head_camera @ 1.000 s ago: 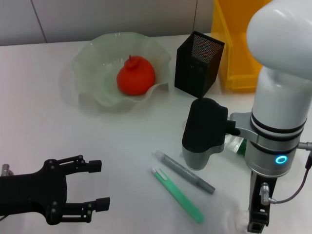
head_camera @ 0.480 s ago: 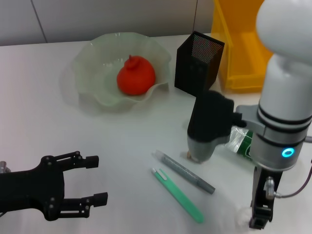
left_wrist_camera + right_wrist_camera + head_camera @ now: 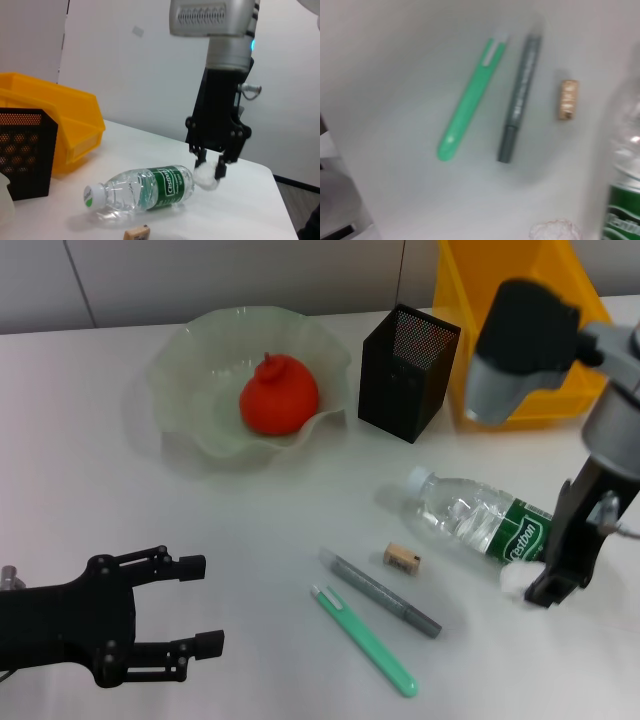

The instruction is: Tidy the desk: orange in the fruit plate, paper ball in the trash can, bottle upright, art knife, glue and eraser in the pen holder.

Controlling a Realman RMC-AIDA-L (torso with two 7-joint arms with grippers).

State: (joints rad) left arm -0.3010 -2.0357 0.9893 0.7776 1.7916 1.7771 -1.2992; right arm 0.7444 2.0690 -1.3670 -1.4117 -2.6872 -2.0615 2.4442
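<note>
Pinching the paper ball (image 3: 207, 176) between my right gripper (image 3: 209, 168) fingers, I hold it just off the desk (image 3: 80, 470), beside the base of the lying bottle (image 3: 478, 520). My left gripper (image 3: 190, 615) hangs low at the near left, jaws wide and empty.

By my reckoning one job is done: the orange (image 3: 279, 394) sits in the fruit plate (image 3: 200, 350). The wad has yet to reach the trash can (image 3: 520, 380), the bottle needs standing up, and the eraser (image 3: 401, 559), a grey pen-like tool (image 3: 380, 593) and a green one (image 3: 365, 640) lie outside the pen holder (image 3: 407, 358).

The left wrist view shows my grip on the wad plainly; the head view half hides it. My right wrist view shows the three small items close, but not my fingers.
</note>
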